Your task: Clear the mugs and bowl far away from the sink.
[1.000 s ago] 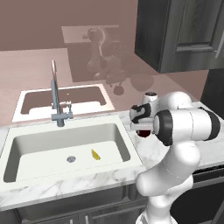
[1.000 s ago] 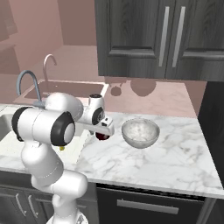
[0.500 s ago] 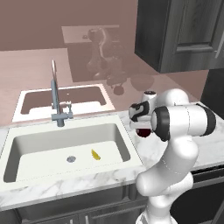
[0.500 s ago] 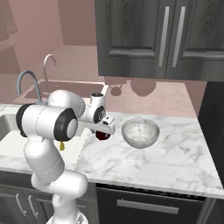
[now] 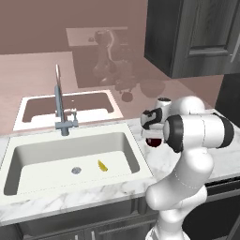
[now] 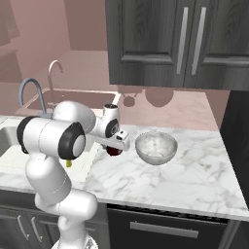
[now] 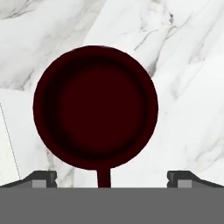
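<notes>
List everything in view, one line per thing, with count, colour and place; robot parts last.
mug: one, dark red, on the counter right of the sink, directly under the gripper.
bowl: one, speckled grey-white, on the counter right of the mug.
sink: one, white, set in the counter at left.
faucet: one, grey, behind the sink.
yellow scrap: one, in the sink beside the drain.
counter: white marble.
cabinets: dark, above the counter.
arm: one, white.
gripper: one, open, above the mug.

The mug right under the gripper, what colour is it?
Dark maroon, almost black inside; the mug shows best in the hand view.
</notes>
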Available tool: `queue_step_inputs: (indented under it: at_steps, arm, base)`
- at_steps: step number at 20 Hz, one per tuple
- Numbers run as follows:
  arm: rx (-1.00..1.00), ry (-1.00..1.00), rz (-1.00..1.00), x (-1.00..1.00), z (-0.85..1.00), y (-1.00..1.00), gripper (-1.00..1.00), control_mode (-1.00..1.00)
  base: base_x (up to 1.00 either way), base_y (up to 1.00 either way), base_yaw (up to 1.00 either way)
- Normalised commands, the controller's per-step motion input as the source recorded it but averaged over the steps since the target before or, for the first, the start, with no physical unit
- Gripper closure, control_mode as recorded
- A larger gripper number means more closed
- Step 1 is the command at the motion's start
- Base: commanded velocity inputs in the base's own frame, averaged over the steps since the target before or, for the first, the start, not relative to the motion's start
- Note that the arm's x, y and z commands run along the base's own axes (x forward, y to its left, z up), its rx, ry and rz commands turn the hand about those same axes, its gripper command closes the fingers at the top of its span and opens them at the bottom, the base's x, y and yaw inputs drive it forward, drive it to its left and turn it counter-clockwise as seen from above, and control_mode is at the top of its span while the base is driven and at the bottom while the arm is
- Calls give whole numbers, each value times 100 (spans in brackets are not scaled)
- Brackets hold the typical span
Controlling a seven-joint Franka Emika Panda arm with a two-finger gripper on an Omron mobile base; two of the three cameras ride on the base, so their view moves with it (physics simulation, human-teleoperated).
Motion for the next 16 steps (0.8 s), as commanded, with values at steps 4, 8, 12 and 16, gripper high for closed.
queue_step_inputs:
  at_steps: [4,8,12,16]
  arm:
    - [2,0,0,-4,-1,-10,-100,-100]
    - [0,0,0,0,-8,-1,-100,-100]
    - [0,0,0,0,-16,0,-100,-100]
    - [1,0,0,0,-19,0,-100,-100]
  base:
    - [0,0,0]
    - [0,0,0]
    - [0,0,0]
    - [0,0,0]
